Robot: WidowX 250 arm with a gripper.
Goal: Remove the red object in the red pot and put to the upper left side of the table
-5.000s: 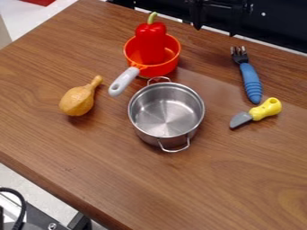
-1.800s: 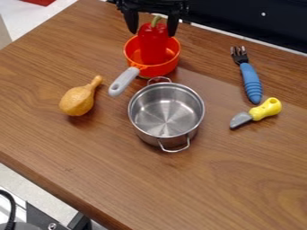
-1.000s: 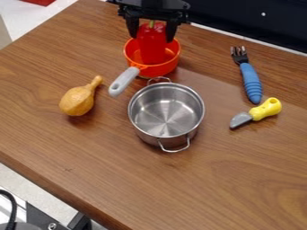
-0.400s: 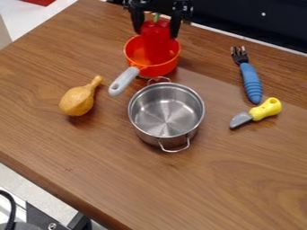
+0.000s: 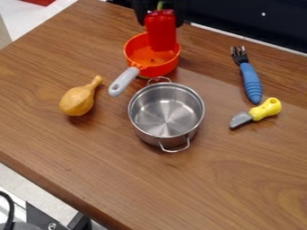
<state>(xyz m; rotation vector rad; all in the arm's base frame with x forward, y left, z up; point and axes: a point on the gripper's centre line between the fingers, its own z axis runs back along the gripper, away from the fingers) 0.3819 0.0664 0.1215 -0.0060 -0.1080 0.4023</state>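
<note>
Fingers [image 5: 142, 15] grip the upper part of the red pepper [image 5: 160, 32] between them.

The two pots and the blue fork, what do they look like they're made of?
Steel pot: shiny metal, likely stainless, from its mirror-like streaks. Orange-red pot: probably smooth plastic or painted metal; its even colour leaves it open. Fork: ribbed blue handle, likely plastic or rubber.

Bright, even light leaves soft shadows on the table [image 5: 203, 184] (plus a pale gleam inside the metal pot [image 5: 166, 117]).
</note>
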